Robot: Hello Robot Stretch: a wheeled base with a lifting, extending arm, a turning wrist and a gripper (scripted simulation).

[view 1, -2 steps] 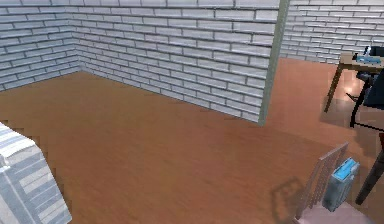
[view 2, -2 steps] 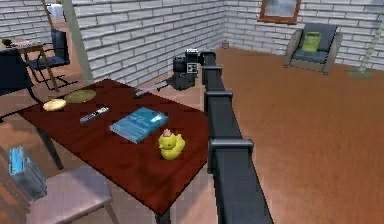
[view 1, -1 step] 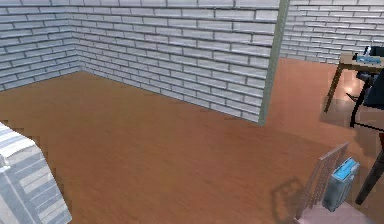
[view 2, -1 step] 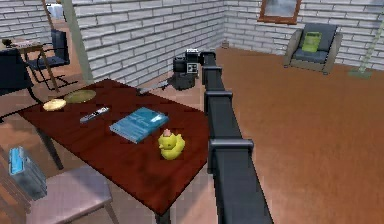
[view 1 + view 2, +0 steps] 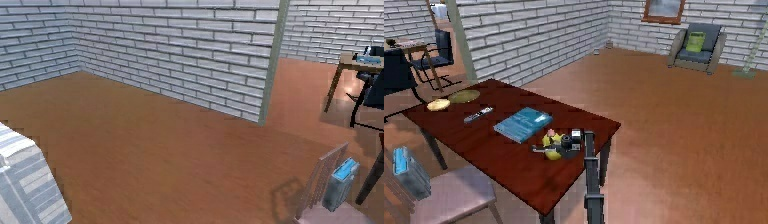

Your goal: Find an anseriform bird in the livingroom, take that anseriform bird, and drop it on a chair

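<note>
A reddish-brown wood plank floor (image 5: pixel 170 140) spans the foreground. White-grey brick walls (image 5: pixel 170 45) stand behind it. Upper right: a light wooden table (image 5: pixel 352 62) beside a dark chair (image 5: pixel 370 100). Lower right: a pinkish chair (image 5: pixel 322 180) with a light-blue flat object (image 5: pixel 343 172) at it.

Yellow blob (image 5: pixel 554 153) at the table (image 5: pixel 492 155)'s near edge, too small to name; chair (image 5: pixel 459 196) beside the table, cropped by the bottom edge.

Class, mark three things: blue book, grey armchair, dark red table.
blue book (image 5: pixel 522 123), arm side view, middle of cover.
grey armchair (image 5: pixel 696 58), arm side view, seat front.
dark red table (image 5: pixel 494 150), arm side view, bare top.
</note>
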